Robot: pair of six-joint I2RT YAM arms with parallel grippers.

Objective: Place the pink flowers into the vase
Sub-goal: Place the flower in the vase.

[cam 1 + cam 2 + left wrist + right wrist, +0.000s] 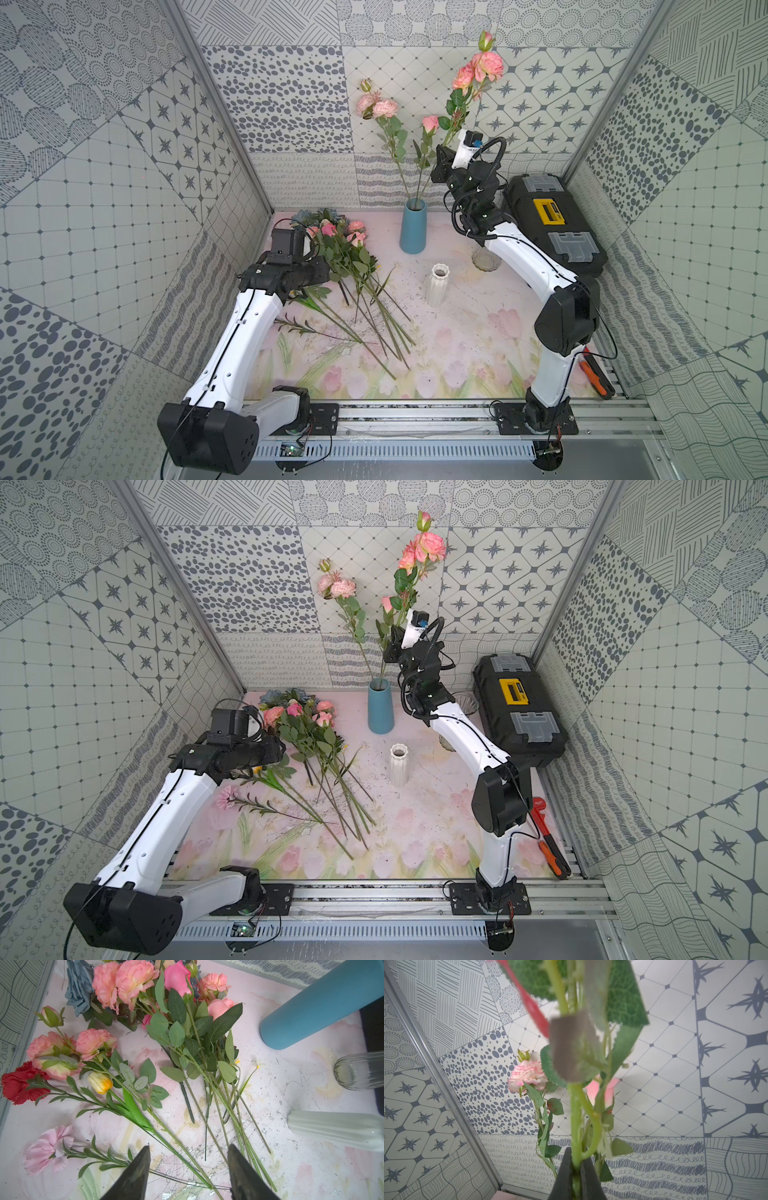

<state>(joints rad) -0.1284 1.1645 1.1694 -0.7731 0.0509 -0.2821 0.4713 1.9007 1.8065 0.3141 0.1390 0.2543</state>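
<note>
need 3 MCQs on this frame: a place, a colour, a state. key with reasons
1. The loose flower pile lies: A) on the toolbox B) beside the left arm C) against the right wall
2. The vase holding upright stems is: A) white B) clear C) blue
3. Jaws of the right gripper are: A) shut on a pink flower stem B) open, empty C) shut, empty

B: both top views show it by that arm.
C: stems rise from the blue one.
A: the right wrist view shows the stem pinched.
</note>
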